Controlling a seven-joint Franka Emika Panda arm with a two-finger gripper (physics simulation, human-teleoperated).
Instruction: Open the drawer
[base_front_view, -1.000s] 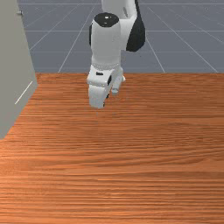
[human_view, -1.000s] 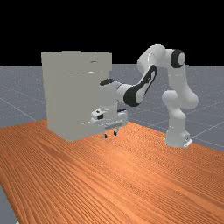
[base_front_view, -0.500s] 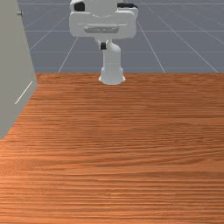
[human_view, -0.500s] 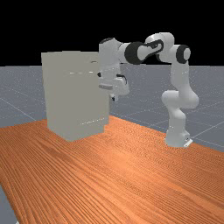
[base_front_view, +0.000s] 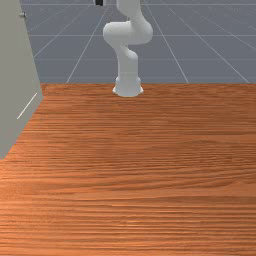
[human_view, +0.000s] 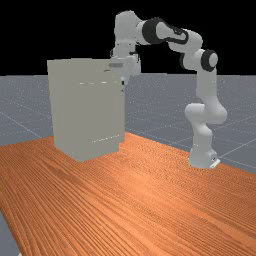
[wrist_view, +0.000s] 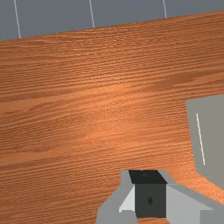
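In the front view, the dark tip of my gripper (base_front_view: 99, 2) is at the top edge. The far view has my gripper (human_view: 123, 85) high up, in front of or beside the cabinet's upper right edge; I cannot tell if they touch. Its fingers are together, pointing down, with nothing visible between them. The wrist view also has the gripper (wrist_view: 150, 192) shut. The cabinet (human_view: 85, 112) is grey, with seams near its top and bottom. A small handle-like piece (base_front_view: 22, 15) sits high on it in the front view. I cannot make out a drawer standing open.
The wooden table (human_view: 150, 200) runs under the cabinet and past the arm's base (base_front_view: 128, 87). In the wrist view, part of the cabinet (wrist_view: 210, 135) stands to one side of the fingers, and the table's edge lies farther out.
My hand has risen from low beside the cabinet to near its top, and it has turned. The fingers, apart a second ago, are now together. The cabinet has not visibly moved.
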